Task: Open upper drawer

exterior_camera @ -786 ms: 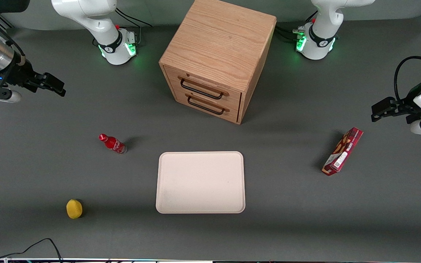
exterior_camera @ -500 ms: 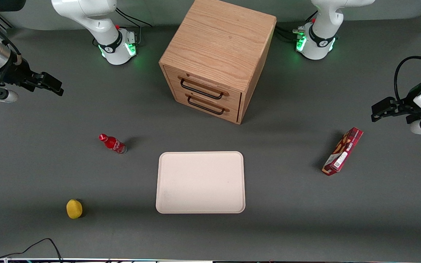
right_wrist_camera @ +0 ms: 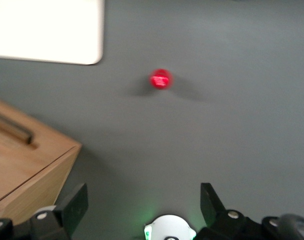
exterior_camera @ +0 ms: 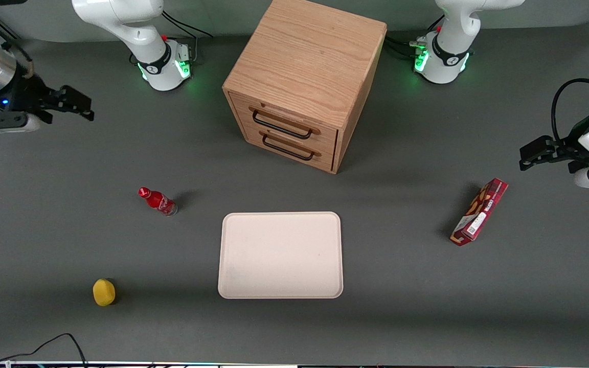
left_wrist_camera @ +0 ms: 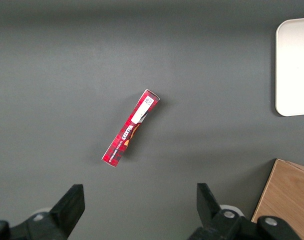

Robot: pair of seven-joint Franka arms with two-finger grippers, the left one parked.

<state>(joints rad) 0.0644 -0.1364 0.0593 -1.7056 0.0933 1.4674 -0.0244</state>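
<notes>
The gripper [exterior_camera: 82, 105] hung open-fingered toward the working arm's end, well apart from the cabinet [exterior_camera: 307, 56]; the upper drawer [exterior_camera: 284, 124] sat shut, so square up to its handle first

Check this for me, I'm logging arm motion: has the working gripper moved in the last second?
Yes. The gripper has shifted farther from the front camera and away from the red bottle, fingers open.

The upper drawer [exterior_camera: 285, 122], light oak with a black bar handle, sits shut above its twin.
</notes>
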